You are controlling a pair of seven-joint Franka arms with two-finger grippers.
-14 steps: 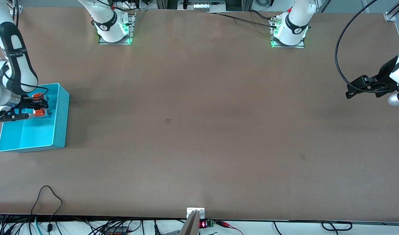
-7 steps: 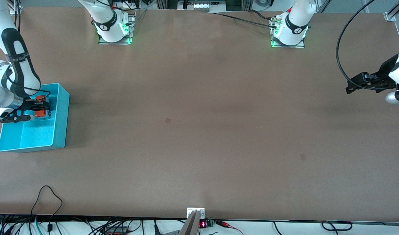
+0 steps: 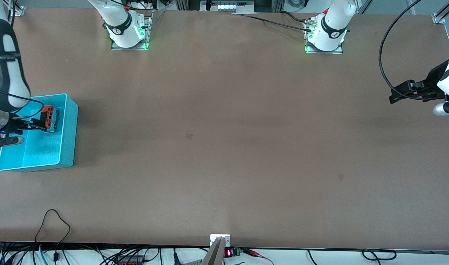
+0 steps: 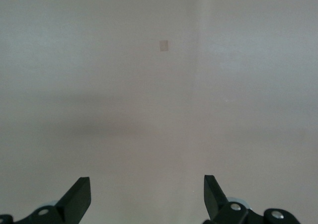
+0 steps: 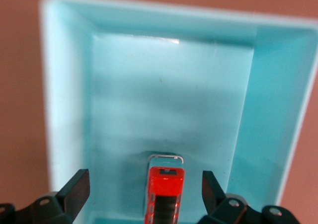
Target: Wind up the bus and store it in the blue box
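Table (image 3: 224,147): broad bare middle, ample room for retreat.

Blue box (image 3: 68,132) sat at right arm's end, close to table edge. Thin wall could snag withdrawing fingers, tip or slide box off edge.

Left gripper (image 4: 147,196) spread wide, empty, waiting over left arm's end.

Right gripper (image 5: 144,191) released, over box.

Bus (image 5: 165,194) lay in box (wound, presumably; might roll against wall).

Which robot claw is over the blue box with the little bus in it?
The right gripper, open above the blue box and bus. The left gripper waits over bare table.
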